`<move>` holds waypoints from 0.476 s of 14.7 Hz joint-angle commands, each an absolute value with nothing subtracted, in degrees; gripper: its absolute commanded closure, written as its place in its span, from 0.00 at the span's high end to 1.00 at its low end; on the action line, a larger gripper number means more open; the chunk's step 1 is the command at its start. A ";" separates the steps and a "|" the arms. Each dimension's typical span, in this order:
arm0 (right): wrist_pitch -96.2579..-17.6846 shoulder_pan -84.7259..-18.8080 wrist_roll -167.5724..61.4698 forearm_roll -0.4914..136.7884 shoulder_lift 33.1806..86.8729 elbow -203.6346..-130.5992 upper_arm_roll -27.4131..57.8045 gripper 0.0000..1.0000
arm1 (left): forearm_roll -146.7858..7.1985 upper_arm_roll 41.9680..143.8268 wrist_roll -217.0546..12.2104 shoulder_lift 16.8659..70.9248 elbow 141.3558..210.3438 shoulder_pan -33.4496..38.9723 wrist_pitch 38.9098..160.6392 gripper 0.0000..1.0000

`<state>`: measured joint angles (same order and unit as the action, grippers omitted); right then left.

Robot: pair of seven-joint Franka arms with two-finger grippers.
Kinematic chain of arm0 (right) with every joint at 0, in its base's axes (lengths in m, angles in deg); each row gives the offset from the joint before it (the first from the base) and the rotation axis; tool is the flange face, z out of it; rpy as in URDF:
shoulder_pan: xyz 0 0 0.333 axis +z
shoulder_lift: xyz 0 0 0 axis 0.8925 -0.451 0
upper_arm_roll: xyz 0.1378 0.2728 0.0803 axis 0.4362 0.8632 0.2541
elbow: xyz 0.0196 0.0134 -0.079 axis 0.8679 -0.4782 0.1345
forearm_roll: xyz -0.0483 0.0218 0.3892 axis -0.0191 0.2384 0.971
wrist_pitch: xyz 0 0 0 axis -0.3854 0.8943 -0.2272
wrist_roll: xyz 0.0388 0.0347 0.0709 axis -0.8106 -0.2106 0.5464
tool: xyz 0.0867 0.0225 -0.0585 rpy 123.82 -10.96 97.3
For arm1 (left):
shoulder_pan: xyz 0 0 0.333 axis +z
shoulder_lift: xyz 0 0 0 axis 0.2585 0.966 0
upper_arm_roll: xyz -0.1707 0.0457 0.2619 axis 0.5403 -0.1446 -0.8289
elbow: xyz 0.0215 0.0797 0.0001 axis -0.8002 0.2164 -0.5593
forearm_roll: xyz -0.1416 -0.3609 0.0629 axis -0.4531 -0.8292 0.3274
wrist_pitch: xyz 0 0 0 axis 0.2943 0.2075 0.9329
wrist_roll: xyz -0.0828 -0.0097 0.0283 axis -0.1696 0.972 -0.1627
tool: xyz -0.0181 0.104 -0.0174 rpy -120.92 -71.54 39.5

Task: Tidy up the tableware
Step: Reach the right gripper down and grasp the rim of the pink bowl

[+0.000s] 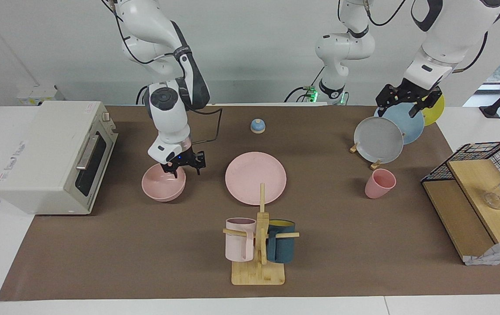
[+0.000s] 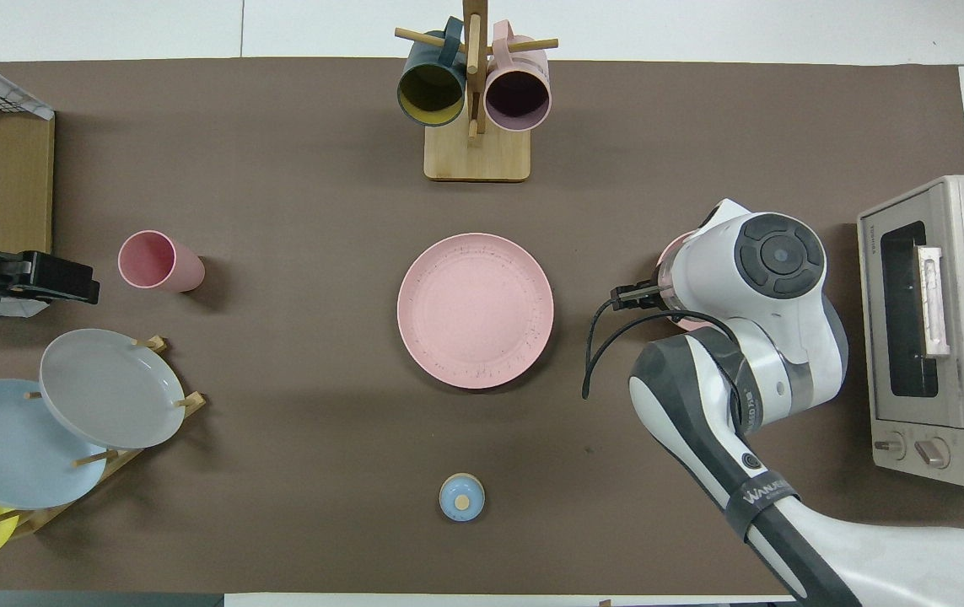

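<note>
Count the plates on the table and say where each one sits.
4. The pink plate lies flat mid-table. The grey plate, blue plate and yellow plate stand in the wooden rack at the left arm's end, under the left gripper. None appear hidden.

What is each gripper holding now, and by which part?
The right gripper is at the pink bowl's rim; it is closing but has not gripped it yet. The left gripper waits over the plate rack, holding nothing.

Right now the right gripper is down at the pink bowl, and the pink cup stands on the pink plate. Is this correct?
Not fully. The right gripper is down at the pink bowl, but the pink cup is not on the pink plate. It stands on the table, apart from the plate, toward the left arm's end. The facing view shows this.
</note>
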<state>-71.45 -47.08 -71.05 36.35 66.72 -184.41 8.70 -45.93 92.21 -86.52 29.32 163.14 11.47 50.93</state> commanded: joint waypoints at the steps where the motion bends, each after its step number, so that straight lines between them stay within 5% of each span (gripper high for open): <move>1: -72.88 -47.20 -71.33 36.59 67.46 -186.68 8.61 0.38 | -44.92 91.98 -87.07 27.33 165.62 10.85 52.62 1.00; 3: -72.62 -47.11 -71.16 36.16 65.97 -186.15 8.61 0.00 | -44.92 91.98 -87.07 27.42 165.62 10.94 52.80 1.00; 7: -64.12 -46.06 -71.33 35.63 64.21 -178.88 8.70 0.00 | -44.92 91.98 -87.85 27.51 165.62 10.94 53.32 1.00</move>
<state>-68.43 -46.95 -71.03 35.88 65.87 -183.16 8.68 -45.93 92.21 -86.60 29.31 163.39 11.47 51.76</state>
